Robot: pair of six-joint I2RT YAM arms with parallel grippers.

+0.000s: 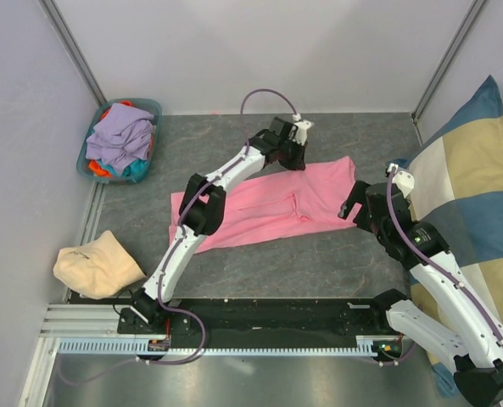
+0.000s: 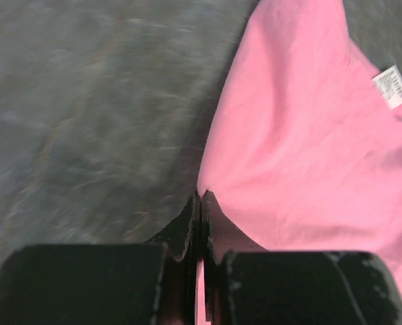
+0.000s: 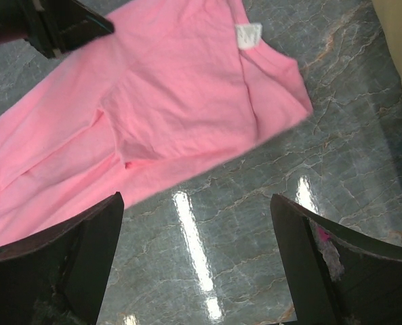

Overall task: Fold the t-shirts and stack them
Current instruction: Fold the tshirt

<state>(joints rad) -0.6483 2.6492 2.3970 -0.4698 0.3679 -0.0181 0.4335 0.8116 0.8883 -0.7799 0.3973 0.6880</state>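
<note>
A bright pink t-shirt [image 1: 268,203] lies spread across the grey table, its white neck label [image 3: 248,35] toward the right end. My left gripper [image 1: 287,155] is at the shirt's far edge, shut on the pink fabric; in the left wrist view the fingertips [image 2: 201,196] meet with pink cloth [image 2: 309,156] pinched between them. My right gripper [image 1: 353,208] stands open just off the shirt's right end, over bare table [image 3: 195,198], with the pink shirt [image 3: 173,101] ahead of it. More t-shirts [image 1: 120,136], lavender, teal and orange, are piled in a basket.
The teal basket [image 1: 152,105] stands at the back left. A cream folded cloth [image 1: 97,264] lies at the near left edge. A large blue-and-cream checked cushion [image 1: 476,186] leans along the right side. The left gripper's body [image 3: 58,27] shows top left in the right wrist view.
</note>
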